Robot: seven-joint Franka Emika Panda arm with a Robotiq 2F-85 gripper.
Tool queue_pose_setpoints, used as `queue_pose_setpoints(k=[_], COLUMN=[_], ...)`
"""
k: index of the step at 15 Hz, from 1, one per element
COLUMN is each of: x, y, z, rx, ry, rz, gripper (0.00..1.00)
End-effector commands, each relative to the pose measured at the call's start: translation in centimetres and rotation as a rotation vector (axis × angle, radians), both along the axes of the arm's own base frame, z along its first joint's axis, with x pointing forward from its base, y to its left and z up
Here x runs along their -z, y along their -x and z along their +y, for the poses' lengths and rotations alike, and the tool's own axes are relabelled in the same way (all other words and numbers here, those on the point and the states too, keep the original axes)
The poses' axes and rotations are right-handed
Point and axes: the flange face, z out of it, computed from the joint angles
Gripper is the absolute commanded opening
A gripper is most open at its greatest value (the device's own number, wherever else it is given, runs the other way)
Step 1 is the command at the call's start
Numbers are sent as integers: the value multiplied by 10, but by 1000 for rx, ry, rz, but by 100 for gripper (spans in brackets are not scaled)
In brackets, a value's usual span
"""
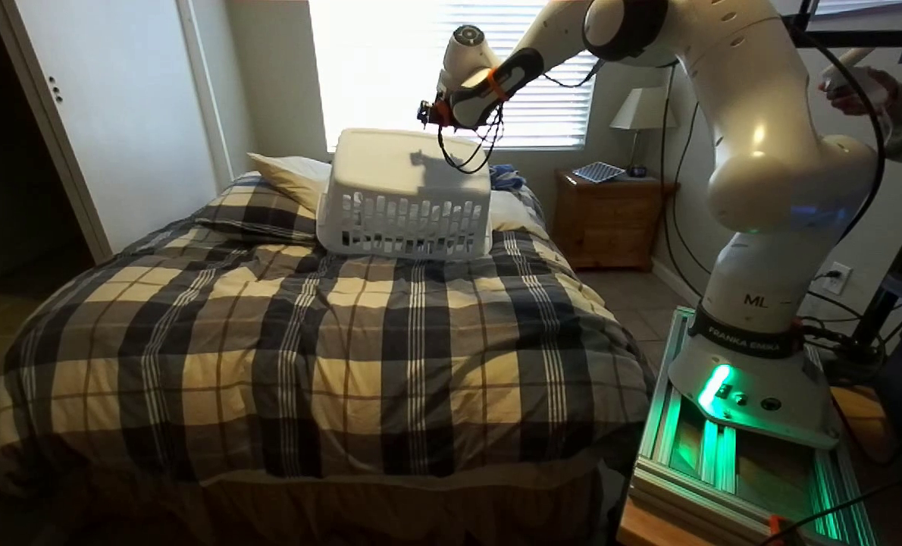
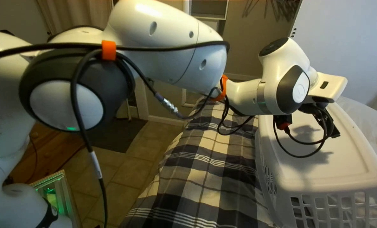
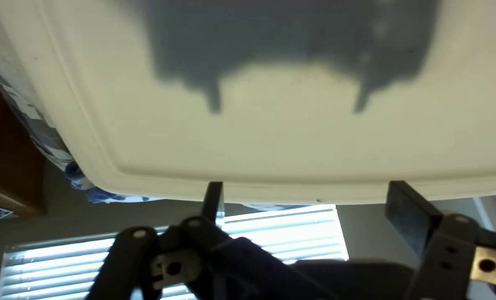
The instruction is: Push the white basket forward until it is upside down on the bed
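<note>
Left to right in an exterior view, you have one bed bearing one white basket, upside down; you cannot tell its contents. Above it, your single gripper is spread wide; rightward stands one nightstand with one lamp.

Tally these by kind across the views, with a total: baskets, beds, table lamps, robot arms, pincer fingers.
White basket: 1
Bed: 1
Table lamp: 1
Robot arm: 1
Fingers of the pincer: 2
Total: 6
</note>
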Motion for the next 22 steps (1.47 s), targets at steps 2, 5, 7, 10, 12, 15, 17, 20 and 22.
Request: queue_pose_setpoints(k=[2,5,7,10,12,15,17,20,22], x=[-33,-52,-63,-74,-78,-83,-85,-83,-84], y=[43,75,97,138,160,188,203,220,203], z=[28,58,80,107,126,153,168,185,178], rx=[52,76,86,118,129,159,171,184,167], ry=[43,43,51,60,94,141,162,180,155], rz=[118,220,273,323,346,362,367,372,383], gripper=[100,100,100,100,100,100,100,100,100])
